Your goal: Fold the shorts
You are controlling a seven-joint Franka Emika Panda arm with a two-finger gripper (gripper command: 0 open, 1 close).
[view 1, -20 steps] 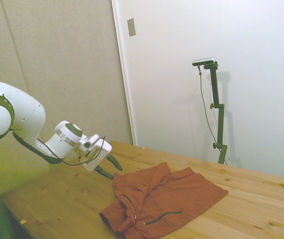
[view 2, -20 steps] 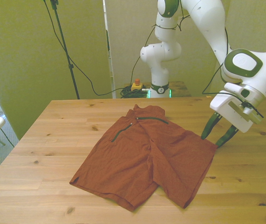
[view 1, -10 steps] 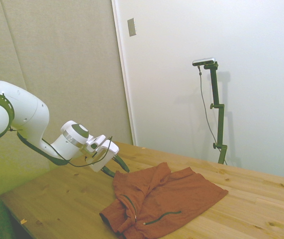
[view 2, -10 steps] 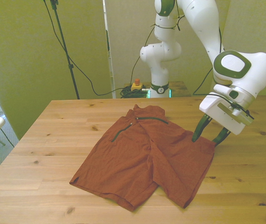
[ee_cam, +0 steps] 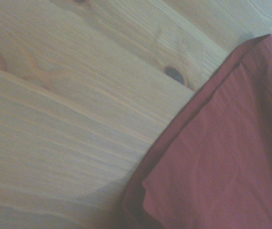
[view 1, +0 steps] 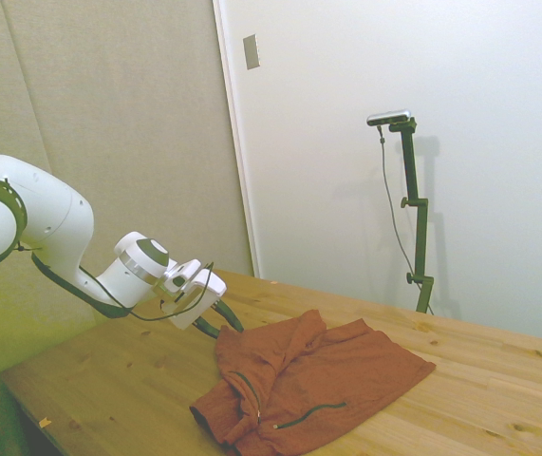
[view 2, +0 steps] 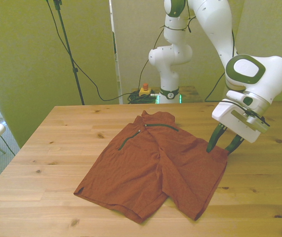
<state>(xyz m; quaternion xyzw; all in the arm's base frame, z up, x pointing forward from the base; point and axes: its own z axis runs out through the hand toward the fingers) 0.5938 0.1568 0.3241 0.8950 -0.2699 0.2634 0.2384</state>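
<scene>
The table (view 2: 42, 153) carries the shorts (view 2: 153, 165), spread flat near its middle, waistband at the far side. At the shorts' corner on the front view's right, the gripper (view 2: 222, 146) stands low with fingers spread, their tips at the hem (ee_cam: 174, 138).

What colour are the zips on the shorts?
Dark, nearly black, against the rust-red soft fabric shorts; the front view shows them best.
</scene>
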